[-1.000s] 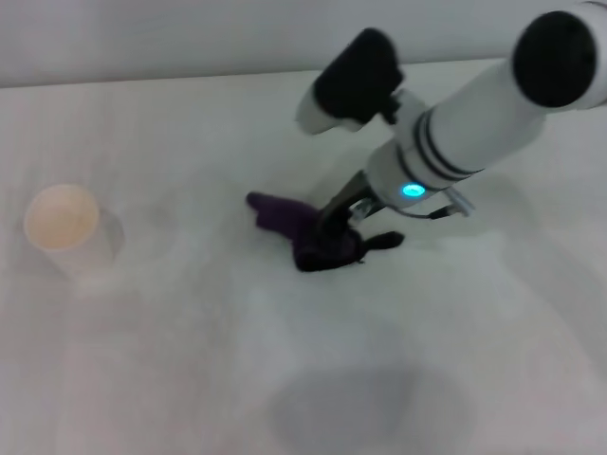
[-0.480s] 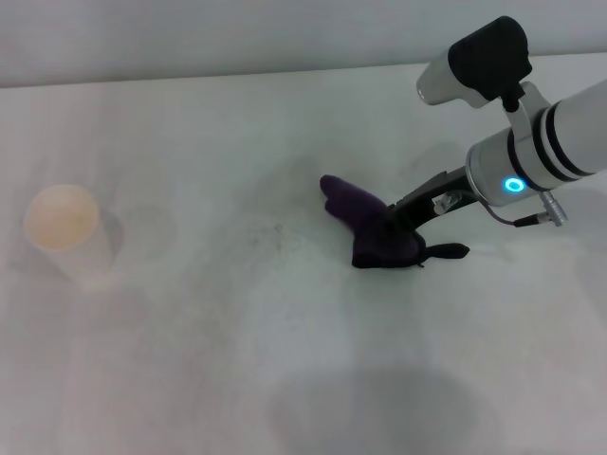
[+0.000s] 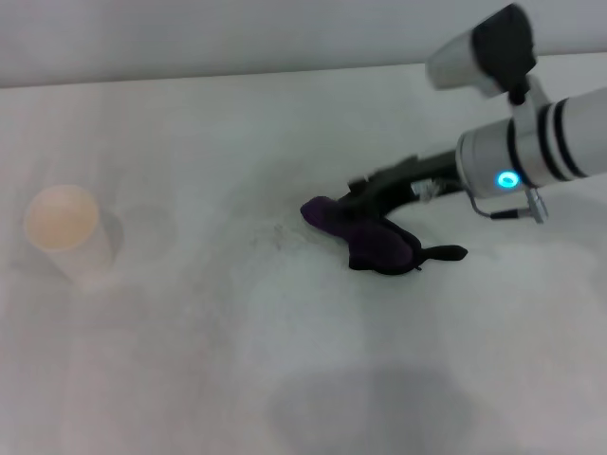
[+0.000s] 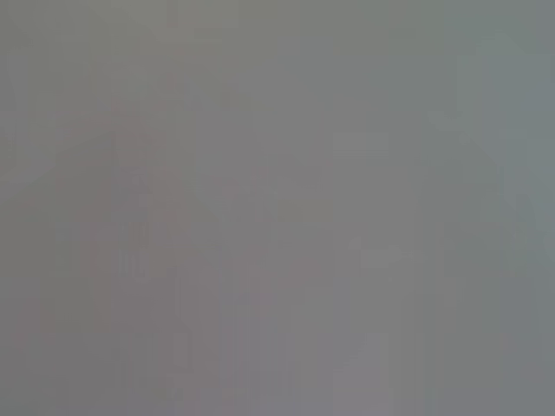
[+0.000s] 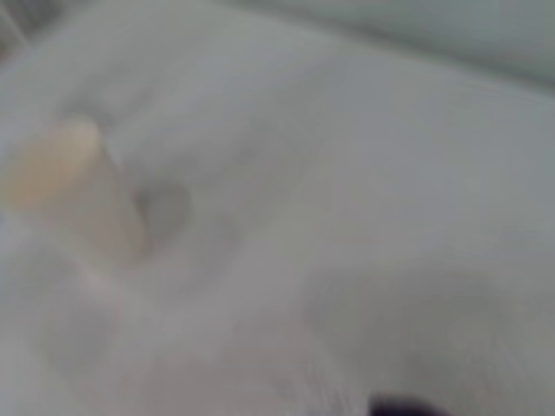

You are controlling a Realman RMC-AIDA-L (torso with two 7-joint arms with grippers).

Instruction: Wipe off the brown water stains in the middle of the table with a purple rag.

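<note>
The purple rag (image 3: 377,244) lies crumpled on the white table (image 3: 190,360) right of the middle, its thin black tail (image 3: 446,253) pointing right. My right gripper (image 3: 360,196) reaches in from the right, its dark fingers low over the rag's upper edge and opening. A dark scrap of the rag (image 5: 403,406) shows at the edge of the right wrist view. No brown water stains show; only faint grey specks (image 3: 277,229) lie left of the rag. The left gripper is out of view, and the left wrist view is a flat grey.
A white paper cup (image 3: 64,227) with a tan inside stands at the table's left; it also shows as the cup (image 5: 69,186) in the right wrist view. A wide grey shadow (image 3: 370,408) lies on the near table. The wall edge (image 3: 190,81) runs behind.
The right arm dragged the rag from the table's middle to the right. The arm now sits higher and flatter. The cup has not moved.
</note>
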